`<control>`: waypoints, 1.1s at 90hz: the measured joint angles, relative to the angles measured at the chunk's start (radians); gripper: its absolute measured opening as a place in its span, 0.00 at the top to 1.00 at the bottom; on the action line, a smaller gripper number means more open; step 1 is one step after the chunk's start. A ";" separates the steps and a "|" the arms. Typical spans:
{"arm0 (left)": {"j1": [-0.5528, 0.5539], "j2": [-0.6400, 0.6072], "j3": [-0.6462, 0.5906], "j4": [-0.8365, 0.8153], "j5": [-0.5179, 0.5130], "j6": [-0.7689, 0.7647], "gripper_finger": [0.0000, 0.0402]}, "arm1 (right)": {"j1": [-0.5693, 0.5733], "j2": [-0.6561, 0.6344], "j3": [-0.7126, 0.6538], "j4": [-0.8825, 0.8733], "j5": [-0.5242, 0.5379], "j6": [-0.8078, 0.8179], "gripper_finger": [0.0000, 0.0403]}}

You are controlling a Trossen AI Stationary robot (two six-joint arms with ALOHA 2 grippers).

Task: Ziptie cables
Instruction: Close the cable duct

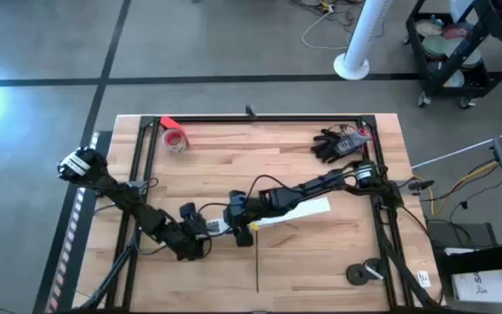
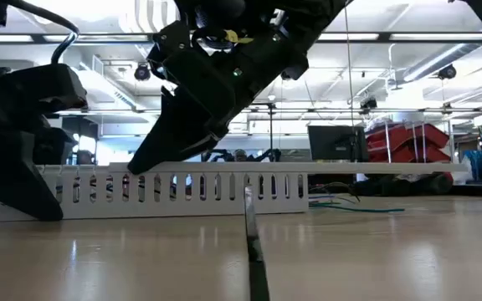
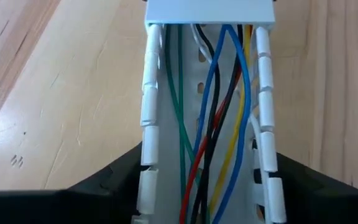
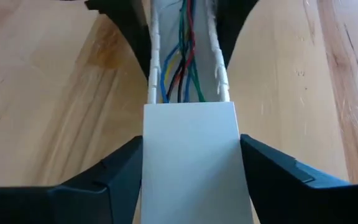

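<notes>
Jaws, left gripper [image 3: 197, 186]: closing narrowly on the slotted white cable duct [image 3: 166, 155], one dark finger [image 3: 114, 177] pressing each side wall at its open end.
Jaws, right gripper [image 4: 191, 168]: gripping the white duct cover [image 4: 191, 155] from both sides, just beside the point where the cover ends.
Cables [image 3: 213, 124]: lying lengthwise inside the open channel of the duct; blue, green, black, red and yellow wires are crossing one another and running in under the cover.
Duct position: sitting level on the wooden worktop [image 1: 234, 166] near its centre, held between the two grippers.
Arms: both are reaching inward and meeting at the duct.
Elsewhere on worktop: red tape roll [image 1: 174, 138] and black gloves [image 1: 334, 145] are lying near the far edge, well apart from the duct.
</notes>
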 joint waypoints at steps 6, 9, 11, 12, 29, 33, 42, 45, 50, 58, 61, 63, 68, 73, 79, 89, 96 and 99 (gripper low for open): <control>0.000 0.000 0.000 0.000 0.000 0.003 0.45 | 0.001 0.000 0.000 -0.002 0.031 0.028 0.43; 0.000 0.000 0.000 0.002 -0.001 0.003 0.44 | -0.004 0.001 0.000 -0.003 0.034 0.039 0.43; 0.000 0.000 0.000 0.002 -0.001 0.004 0.44 | -0.006 0.001 0.001 -0.003 0.034 0.049 0.44; 0.000 0.000 0.000 0.002 -0.001 0.004 0.43 | -0.008 0.001 0.001 -0.003 0.034 0.056 0.44; 0.000 0.000 0.000 0.006 -0.004 0.008 0.44 | -0.021 0.002 0.003 -0.001 0.038 0.110 0.46; 0.000 0.000 0.000 0.007 -0.004 0.009 0.45 | -0.023 0.002 0.003 -0.001 0.038 0.116 0.45; 0.000 0.000 0.000 0.010 -0.008 0.009 0.45 | -0.024 0.002 0.003 0.001 0.017 0.103 0.44; 0.000 0.000 0.000 0.010 -0.008 0.009 0.44 | -0.026 0.003 0.003 0.006 -0.006 0.088 0.44; 0.000 0.000 0.000 0.011 -0.009 0.007 0.43 | -0.026 0.004 0.003 0.017 -0.039 0.073 0.44; 0.000 0.000 0.000 0.013 -0.012 0.006 0.43 | -0.020 0.006 0.003 0.040 -0.046 0.047 0.46; 0.000 0.000 0.000 0.014 -0.013 0.007 0.43 | -0.017 0.007 0.002 0.049 -0.045 0.035 0.46; 0.000 0.000 0.000 0.015 -0.013 0.008 0.43 | -0.017 0.007 0.002 0.053 -0.043 0.034 0.46; 0.000 0.000 0.000 0.019 -0.015 0.011 0.44 | -0.017 0.008 0.001 0.066 -0.040 0.047 0.46; 0.003 0.000 0.000 0.021 -0.015 0.013 0.45 | -0.016 0.009 0.001 0.068 -0.027 0.060 0.45; 0.005 0.000 0.000 0.025 -0.015 0.018 0.45 | -0.017 0.008 0.001 0.067 -0.013 0.067 0.44; 0.010 0.001 0.000 0.040 -0.019 0.038 0.43 | -0.017 0.008 0.001 0.077 0.020 0.095 0.46; 0.013 0.003 0.000 0.061 -0.035 0.040 0.43 | -0.019 0.008 0.003 0.094 0.039 0.112 0.48; 0.015 0.004 0.000 0.065 -0.040 0.041 0.44 | -0.021 0.008 0.005 0.097 0.038 0.108 0.49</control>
